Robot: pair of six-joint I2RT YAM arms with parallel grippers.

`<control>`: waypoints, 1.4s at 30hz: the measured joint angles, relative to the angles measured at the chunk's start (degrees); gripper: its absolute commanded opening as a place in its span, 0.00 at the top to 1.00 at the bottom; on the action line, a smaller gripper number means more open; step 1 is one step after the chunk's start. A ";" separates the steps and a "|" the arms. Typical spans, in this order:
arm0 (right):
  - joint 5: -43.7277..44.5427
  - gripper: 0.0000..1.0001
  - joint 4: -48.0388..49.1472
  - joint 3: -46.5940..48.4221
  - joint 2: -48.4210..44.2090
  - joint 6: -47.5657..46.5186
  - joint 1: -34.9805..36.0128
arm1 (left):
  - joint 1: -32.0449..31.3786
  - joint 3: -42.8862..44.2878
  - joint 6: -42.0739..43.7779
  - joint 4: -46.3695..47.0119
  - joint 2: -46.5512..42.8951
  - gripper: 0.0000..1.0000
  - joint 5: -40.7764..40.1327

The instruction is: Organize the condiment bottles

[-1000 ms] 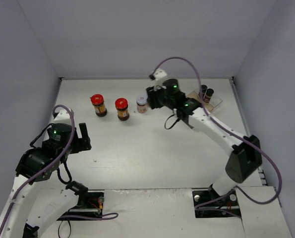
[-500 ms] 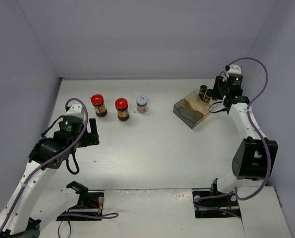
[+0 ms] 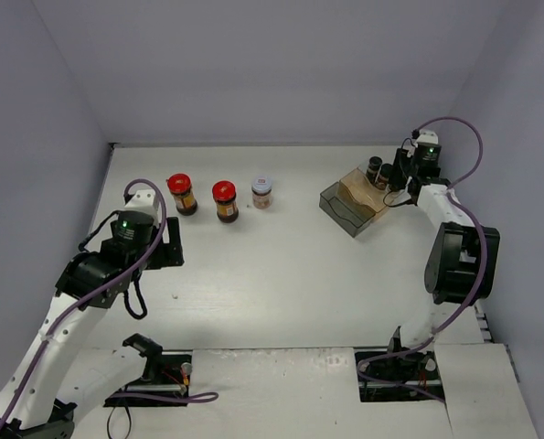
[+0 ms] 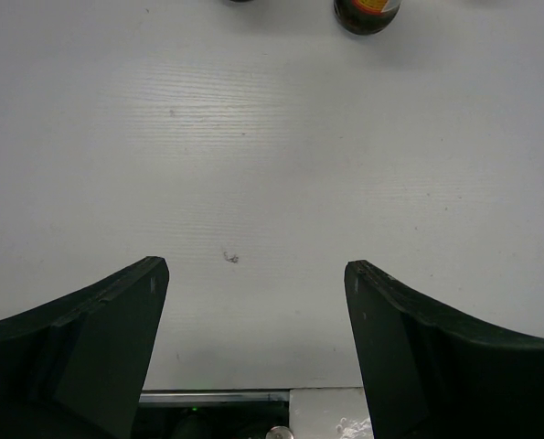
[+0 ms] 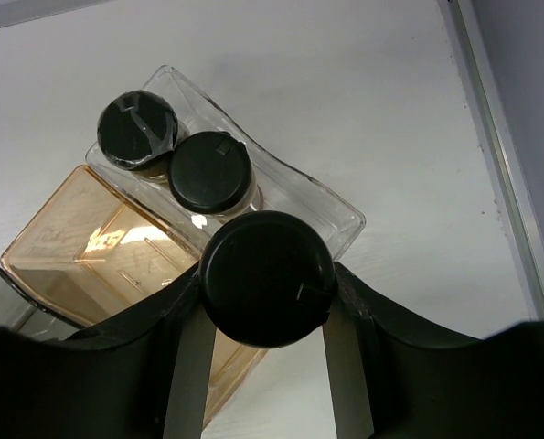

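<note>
Two red-lidded dark jars (image 3: 181,193) (image 3: 224,200) and a white-lidded pinkish jar (image 3: 262,191) stand in a row at the back of the table. My right gripper (image 5: 264,302) is shut on a black-capped bottle (image 5: 267,279) and holds it over the right end of the plastic tray. Two more black-capped bottles (image 5: 139,128) (image 5: 212,171) stand in the tray's clear end compartment. In the top view the right gripper (image 3: 400,174) is at the tray (image 3: 345,206). My left gripper (image 4: 253,302) is open and empty over bare table, below the red-lidded jars (image 4: 368,11); it also shows in the top view (image 3: 173,245).
The table's right edge rail (image 5: 500,155) runs close beside the tray. Walls enclose the table at the back and both sides. The arm bases and cables sit at the near edge (image 3: 162,375).
My right arm has swung from the table's middle near the white-lidded jar to the tray at the back right. My left arm has shifted slightly forward and right.
</note>
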 measured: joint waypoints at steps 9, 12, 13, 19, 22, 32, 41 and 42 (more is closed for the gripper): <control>-0.52 1.00 1.36 1.14 2.54 -0.50 -0.26 | 0.00 0.00 0.98 1.03 1.38 0.22 -0.09; -0.48 0.97 2.08 1.49 4.24 -1.01 -0.26 | 0.00 0.00 1.14 1.14 1.81 0.22 -0.22; -0.46 0.95 2.12 1.49 4.83 -1.22 -0.26 | 0.00 0.00 1.18 1.18 1.90 0.22 -0.22; -0.13 0.86 2.12 1.31 7.15 -1.84 -0.26 | 0.00 -0.02 1.33 1.42 1.90 0.22 -0.44; 0.11 0.63 2.75 0.87 7.15 -1.86 -0.26 | 0.00 -0.09 1.31 1.53 1.90 0.21 -0.48; 0.31 0.08 3.52 -0.33 6.40 -2.08 -0.24 | 0.00 -0.33 1.29 1.70 1.62 0.21 -0.85; 0.35 0.03 -2.25 -0.07 -8.59 -3.52 4.72 | 0.00 -0.33 1.27 1.66 0.74 0.22 -0.98; 0.44 0.03 -2.95 0.83 -10.23 -3.93 6.34 | 0.00 -0.33 1.25 1.66 0.72 0.22 -1.01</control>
